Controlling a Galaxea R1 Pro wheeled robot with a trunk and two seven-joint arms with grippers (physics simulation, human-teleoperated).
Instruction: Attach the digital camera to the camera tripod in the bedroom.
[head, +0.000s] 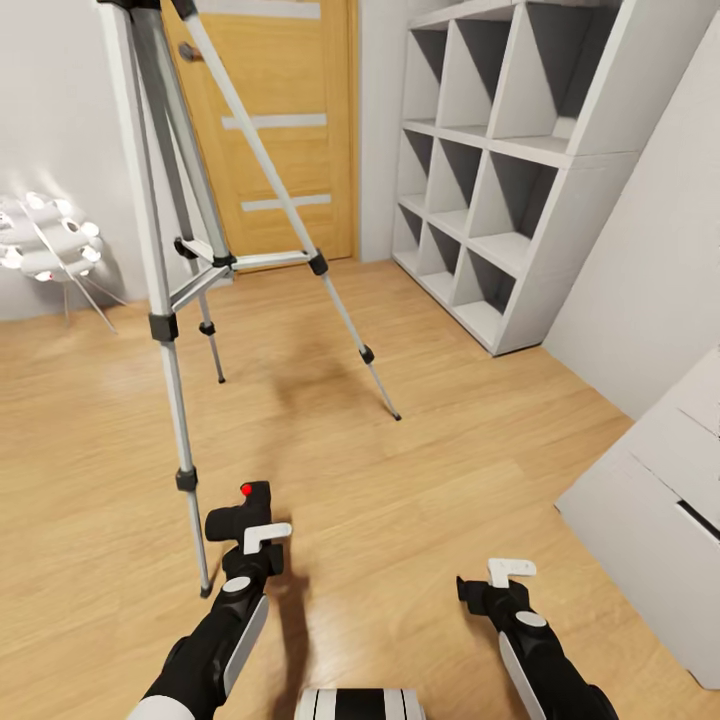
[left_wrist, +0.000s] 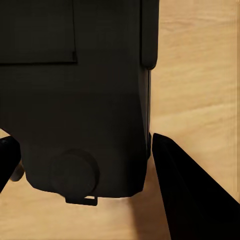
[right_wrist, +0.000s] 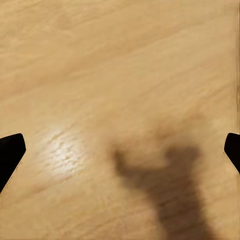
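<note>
The digital camera (head: 240, 515), small and black with a red button on top, is held above the wood floor by my left gripper (head: 250, 545), which is shut on it. In the left wrist view the camera body (left_wrist: 75, 100) sits between the two dark fingers (left_wrist: 185, 190). The camera tripod (head: 165, 250) stands just ahead and left of the camera, its silver legs spread on the floor; its head is cut off at the view's top. My right gripper (head: 495, 585) hangs low at the right, open, with bare floor between its fingertips (right_wrist: 10, 155).
A wooden door (head: 285, 130) is behind the tripod. A white cube shelf (head: 500, 170) stands at the right wall, a white cabinet (head: 660, 500) at the near right, and a globe lamp (head: 45, 245) at the far left. My base (head: 360, 703) shows at the bottom.
</note>
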